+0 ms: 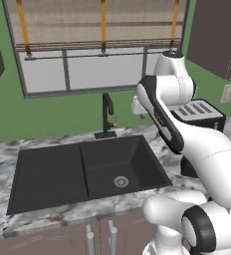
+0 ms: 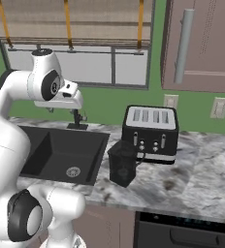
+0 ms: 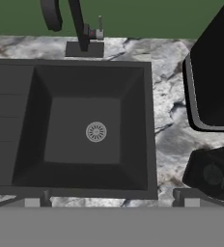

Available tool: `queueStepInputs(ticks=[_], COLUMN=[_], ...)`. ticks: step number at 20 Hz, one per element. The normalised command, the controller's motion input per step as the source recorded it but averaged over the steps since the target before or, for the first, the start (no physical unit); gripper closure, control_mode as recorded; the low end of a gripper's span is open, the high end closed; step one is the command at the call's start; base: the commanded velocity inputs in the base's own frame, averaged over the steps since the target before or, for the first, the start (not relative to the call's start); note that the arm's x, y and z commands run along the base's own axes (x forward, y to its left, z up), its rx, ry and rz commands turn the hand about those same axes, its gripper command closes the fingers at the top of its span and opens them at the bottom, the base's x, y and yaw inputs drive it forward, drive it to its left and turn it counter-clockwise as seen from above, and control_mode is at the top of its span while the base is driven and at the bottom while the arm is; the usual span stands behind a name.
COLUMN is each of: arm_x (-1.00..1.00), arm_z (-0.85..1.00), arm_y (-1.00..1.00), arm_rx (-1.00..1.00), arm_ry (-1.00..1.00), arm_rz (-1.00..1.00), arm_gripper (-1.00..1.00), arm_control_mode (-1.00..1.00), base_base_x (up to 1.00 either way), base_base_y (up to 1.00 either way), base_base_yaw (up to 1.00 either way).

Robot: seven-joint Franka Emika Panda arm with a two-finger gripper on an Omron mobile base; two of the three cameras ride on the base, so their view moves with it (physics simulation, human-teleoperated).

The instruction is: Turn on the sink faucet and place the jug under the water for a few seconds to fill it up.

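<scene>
- Hovering above the sink (image 3: 147,120), the fingers (image 3: 111,198) stand spread wide and hold nothing; their small tips sit low in the hand view, one at each side of the near rim.
- Below them the right basin is a deep matte-black well with sloped walls and a round silver drain (image 3: 96,131); a shallower black basin lies to its left.
- At the far rim stands the sink faucet (image 1: 107,115): a thin matte-black post on a square base, with a short curved spout and a small lever (image 3: 99,30) on its right side. No water runs, so the lever looks like the first thing to work. It is small and stiff, so it likely wants a light push, not a grasp.
- The jug (image 2: 123,162) stands upright on the marbled surface (image 2: 197,179) right of the sink, just in front of the toaster (image 2: 151,132).
- It is tall, dark, slightly tapered and rigid, with a side handle. Empty it should be light, and its smooth wall may be slippery. Gripping the handle or the rim seems safest, since it will grow heavier as it fills.
- Behind, a green wall and a window with blinds (image 1: 100,22).
</scene>
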Motion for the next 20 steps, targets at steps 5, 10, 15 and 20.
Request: queueStepInputs(ticks=[5, 10, 15, 20], arm_x=[0.00, 0.00, 0.00, 0.12], arm_z=[0.00, 0.00, 0.00, -0.38], arm_y=[0.00, 0.00, 0.00, -0.13], arm_rx=[0.00, 0.00, 0.00, 0.00], arm_ry=[0.00, 0.00, 0.00, -0.31], arm_rz=[0.00, 0.00, 0.00, 0.05], arm_gripper=[-1.00, -1.00, -1.00, -1.00], arm_control_mode=[1.00, 1.00, 1.00, -1.00], base_base_x=[0.05, 0.05, 0.00, 0.00], base_base_y=[-0.02, 0.00, 0.00, 0.00], base_base_yaw=[0.00, 0.00, 0.00, 0.00])
